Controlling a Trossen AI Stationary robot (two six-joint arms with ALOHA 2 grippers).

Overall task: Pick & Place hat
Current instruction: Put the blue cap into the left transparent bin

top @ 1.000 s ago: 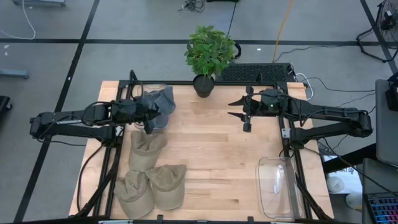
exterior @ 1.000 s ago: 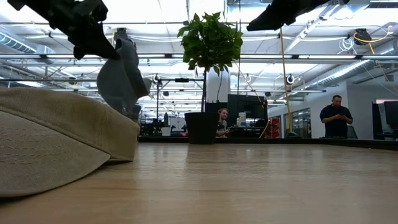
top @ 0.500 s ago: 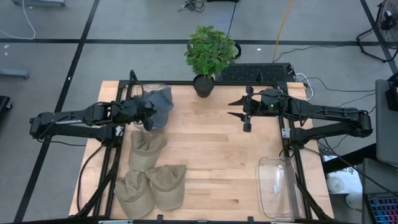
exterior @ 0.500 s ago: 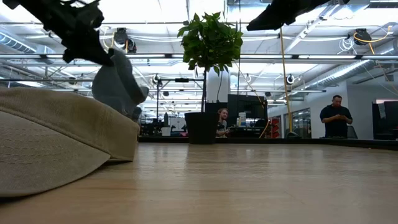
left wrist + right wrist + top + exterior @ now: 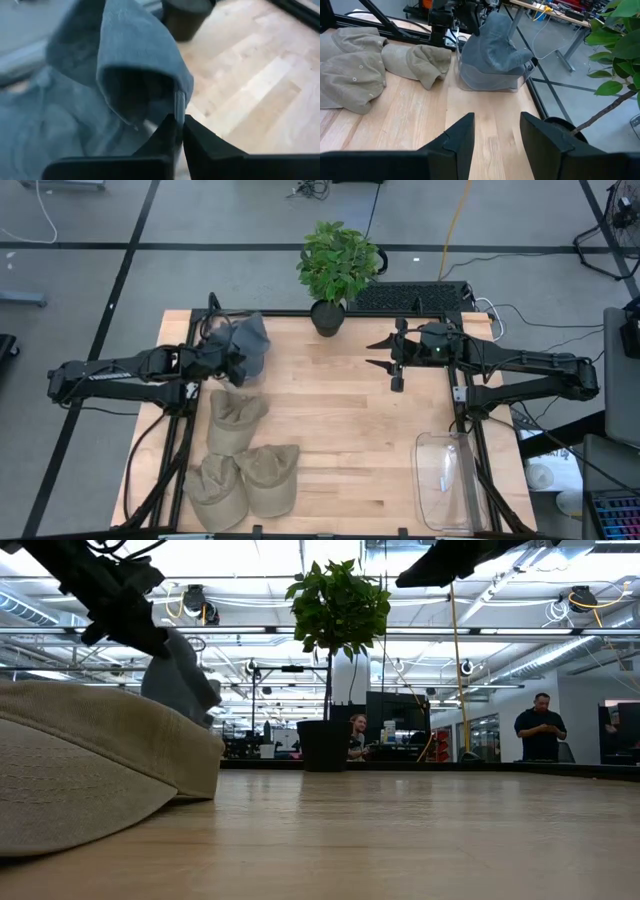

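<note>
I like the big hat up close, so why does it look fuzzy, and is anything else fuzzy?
Low view: the tan hat sits right at the lens, so it is out of focus, with bright ceiling lights behind. Left wrist view: the gray hat and the left gripper are soft too. High view: evenly lit, sharp.

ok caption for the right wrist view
Open right gripper faces the left gripper pinching a grey hat beside tan hats.

A soft grey-blue fabric hat point(image 5: 243, 345) hangs crumpled above the desk's far left corner; three beige fabric caps point(image 5: 243, 458) lie clustered along the near left edge.
</note>
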